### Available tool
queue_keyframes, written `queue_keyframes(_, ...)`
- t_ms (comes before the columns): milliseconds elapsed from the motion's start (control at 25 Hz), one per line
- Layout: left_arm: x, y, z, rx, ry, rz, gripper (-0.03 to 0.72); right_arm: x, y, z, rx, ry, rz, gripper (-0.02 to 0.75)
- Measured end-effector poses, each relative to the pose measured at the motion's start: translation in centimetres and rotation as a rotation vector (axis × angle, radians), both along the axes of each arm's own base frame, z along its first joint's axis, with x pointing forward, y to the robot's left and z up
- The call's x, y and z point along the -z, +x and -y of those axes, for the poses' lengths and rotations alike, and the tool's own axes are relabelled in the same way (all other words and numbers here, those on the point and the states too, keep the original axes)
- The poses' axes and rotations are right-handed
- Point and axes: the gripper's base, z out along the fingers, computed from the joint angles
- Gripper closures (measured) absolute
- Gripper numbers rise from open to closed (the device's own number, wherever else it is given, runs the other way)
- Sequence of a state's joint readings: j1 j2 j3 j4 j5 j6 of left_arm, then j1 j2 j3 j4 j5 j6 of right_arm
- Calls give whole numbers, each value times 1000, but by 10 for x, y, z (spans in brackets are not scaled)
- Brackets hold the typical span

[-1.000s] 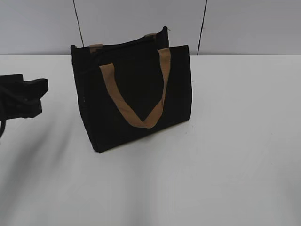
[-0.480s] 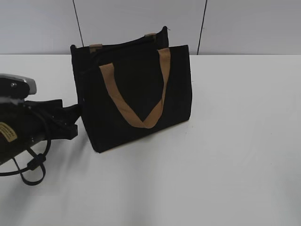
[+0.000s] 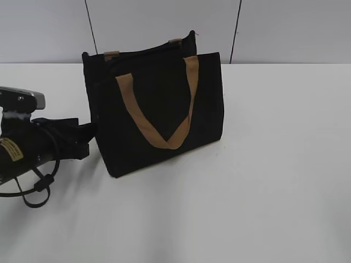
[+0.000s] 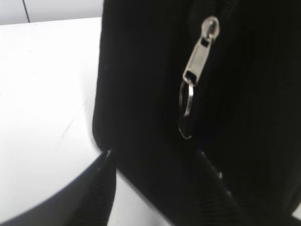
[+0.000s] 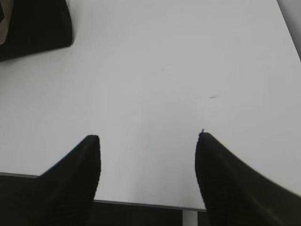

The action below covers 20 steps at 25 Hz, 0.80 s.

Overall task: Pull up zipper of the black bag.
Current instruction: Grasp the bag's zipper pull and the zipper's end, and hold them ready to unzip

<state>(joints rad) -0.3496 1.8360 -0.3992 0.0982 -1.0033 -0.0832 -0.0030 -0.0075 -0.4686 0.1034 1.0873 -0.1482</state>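
Observation:
The black bag stands upright on the white table with a tan strap handle hanging down its front. My left gripper is at the bag's left end, low down. In the left wrist view it is open, with the bag's end between its spread fingers. The zipper's silvery pull tab, with a metal ring hanging from it, lies just beyond the fingertips, not gripped. My right gripper is open and empty over bare table; it is out of the exterior view.
The white table runs back to a grey wall with dark seams. A corner of the bag shows at the top left of the right wrist view. The table's near edge lies under my right gripper.
My left arm has come in from the left edge up to the bag's left end, then settled slightly. The bag has not moved.

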Motion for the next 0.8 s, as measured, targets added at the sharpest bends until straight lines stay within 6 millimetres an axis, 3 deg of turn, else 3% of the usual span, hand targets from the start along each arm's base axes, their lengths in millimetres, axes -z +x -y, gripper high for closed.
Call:
queue_keyframes(360, 4, 17, -5, 161, -84, -39, 305, 0, 0, 0, 0, 0, 0, 255)
queue_keyframes(800, 17, 31, 2, 210, -84, -44, 307, 0, 0, 0, 0, 1, 0, 255)
